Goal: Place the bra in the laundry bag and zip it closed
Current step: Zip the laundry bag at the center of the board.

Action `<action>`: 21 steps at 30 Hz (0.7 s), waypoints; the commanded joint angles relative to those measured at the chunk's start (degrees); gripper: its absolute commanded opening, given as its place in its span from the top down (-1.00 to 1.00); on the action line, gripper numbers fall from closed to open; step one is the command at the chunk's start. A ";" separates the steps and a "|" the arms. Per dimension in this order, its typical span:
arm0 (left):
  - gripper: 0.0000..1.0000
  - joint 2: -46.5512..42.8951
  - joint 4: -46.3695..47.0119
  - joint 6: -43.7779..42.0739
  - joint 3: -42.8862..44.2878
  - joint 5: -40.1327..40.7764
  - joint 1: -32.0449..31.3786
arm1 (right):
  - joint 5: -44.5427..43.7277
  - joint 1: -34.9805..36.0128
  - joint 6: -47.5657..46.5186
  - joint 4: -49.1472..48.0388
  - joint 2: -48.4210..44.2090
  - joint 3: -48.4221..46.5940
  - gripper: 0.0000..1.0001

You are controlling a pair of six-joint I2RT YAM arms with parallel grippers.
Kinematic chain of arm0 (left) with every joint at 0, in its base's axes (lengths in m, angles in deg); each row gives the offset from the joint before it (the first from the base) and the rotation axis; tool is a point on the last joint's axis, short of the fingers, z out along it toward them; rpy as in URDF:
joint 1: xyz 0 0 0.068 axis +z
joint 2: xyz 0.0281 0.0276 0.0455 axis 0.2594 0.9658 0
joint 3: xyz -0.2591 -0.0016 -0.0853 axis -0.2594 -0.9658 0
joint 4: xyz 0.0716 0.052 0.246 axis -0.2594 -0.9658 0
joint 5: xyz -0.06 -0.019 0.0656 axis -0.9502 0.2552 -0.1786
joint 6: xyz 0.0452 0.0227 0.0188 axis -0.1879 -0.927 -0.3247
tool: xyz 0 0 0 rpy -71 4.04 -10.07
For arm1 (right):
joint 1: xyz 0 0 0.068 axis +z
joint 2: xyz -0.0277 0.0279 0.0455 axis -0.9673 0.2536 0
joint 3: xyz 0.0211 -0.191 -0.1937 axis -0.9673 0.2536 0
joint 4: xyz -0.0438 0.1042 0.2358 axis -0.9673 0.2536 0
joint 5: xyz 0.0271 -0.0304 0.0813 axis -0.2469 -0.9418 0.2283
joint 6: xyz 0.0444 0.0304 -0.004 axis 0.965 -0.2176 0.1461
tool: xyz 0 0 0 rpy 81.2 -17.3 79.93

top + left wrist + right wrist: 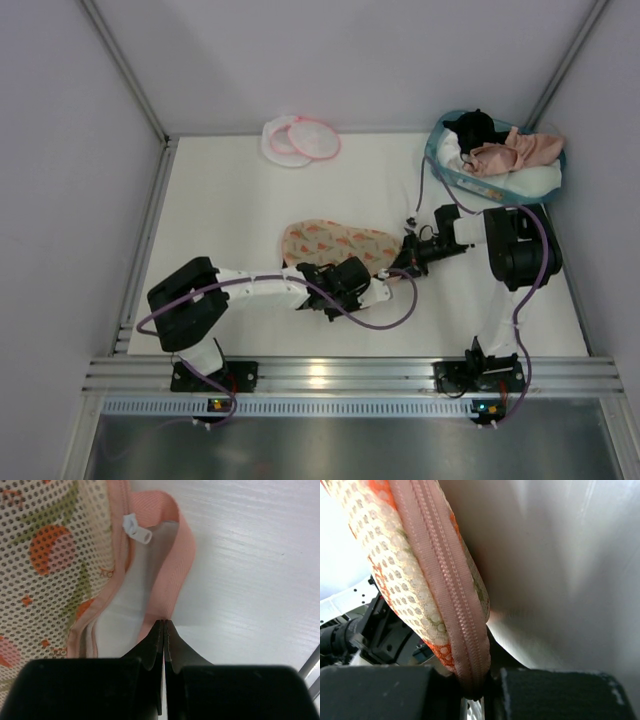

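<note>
A salmon-pink garment [515, 152] lies in the teal basket [440, 132] at the back right, away from both grippers. At the back centre, flat on the table, is round white mesh with a pink rim. The laundry bag, an orange-printed mesh pouch [335, 245] with a pink zipper, lies mid-table. My left gripper [166, 622] is shut on the loose pink zipper tape [172, 565] at its partly unzipped end, below the white zipper pull [136, 529]. My right gripper [475, 690] is shut on the zipped pink seam [445, 585] of the same pouch's end, lifting it.
The basket also holds a black garment [475, 128] and white cloth [530, 180]. Both wrists [400, 265] meet close together at the pouch's right end. Grey walls enclose the table on the left, back and right; a metal rail [350, 375] runs along the near edge.
</note>
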 commanded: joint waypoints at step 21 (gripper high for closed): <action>0.01 5.38 5.03 27.98 8.07 -16.57 10.01 | 2.80 -0.68 9.27 -12.39 -0.96 5.34 1.00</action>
